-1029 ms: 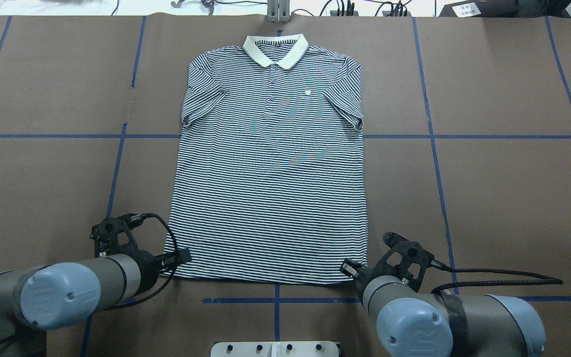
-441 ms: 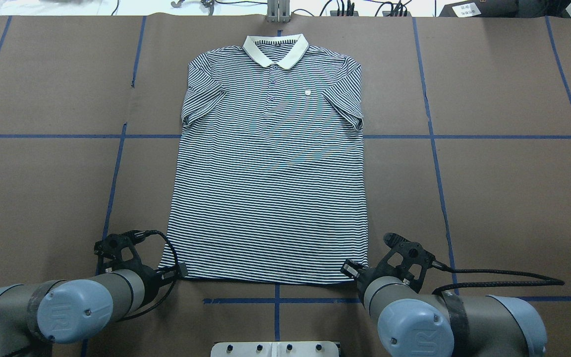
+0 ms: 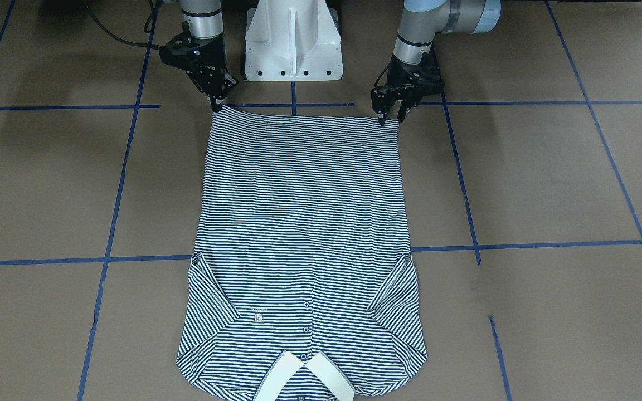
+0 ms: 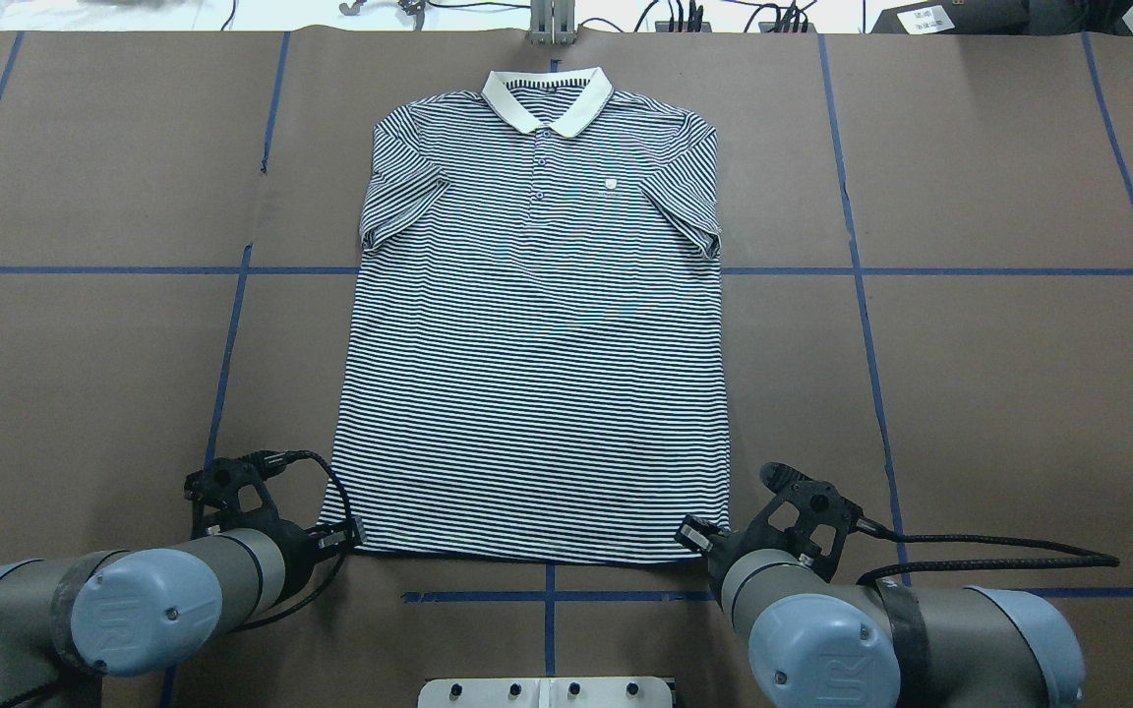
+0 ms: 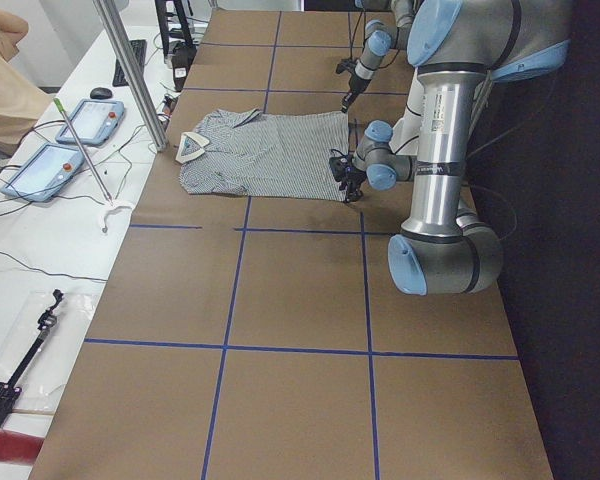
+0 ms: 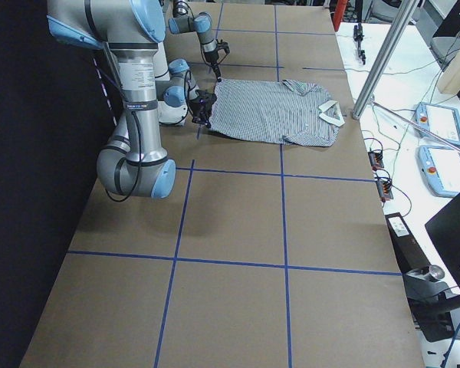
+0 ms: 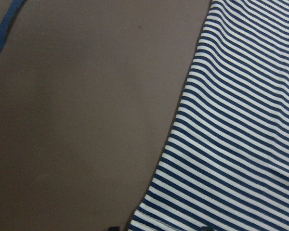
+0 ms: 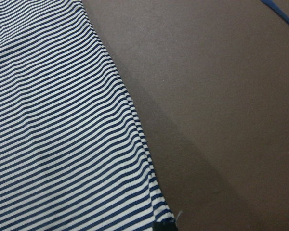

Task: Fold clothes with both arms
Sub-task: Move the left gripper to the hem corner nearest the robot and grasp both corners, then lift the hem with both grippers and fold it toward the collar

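Note:
The striped polo shirt [image 4: 537, 344] lies flat and face up on the brown table, cream collar [image 4: 547, 98] at the far side and hem towards me. In the front-facing view my left gripper [image 3: 390, 118] is open, its fingers either side of the shirt's [image 3: 298, 223] hem corner. The left wrist view shows two spread fingertips at the bottom edge with that corner [image 7: 149, 219] between them. My right gripper [image 3: 216, 107] is shut on the other hem corner, and the right wrist view shows its tip [image 8: 164, 226] pinching the cloth [image 8: 62, 120].
The white pedestal base [image 3: 293, 44] stands just behind the hem. Blue tape lines [image 4: 857, 270] cross the table. A metal post [image 4: 552, 20] stands beyond the collar. A side table with tablets [image 5: 80, 125] and a seated person [image 5: 5, 90] lies past the far edge.
My left arm has drawn back towards the robot and its gripper has come down at the left hem corner. The right arm and the shirt have stayed put.

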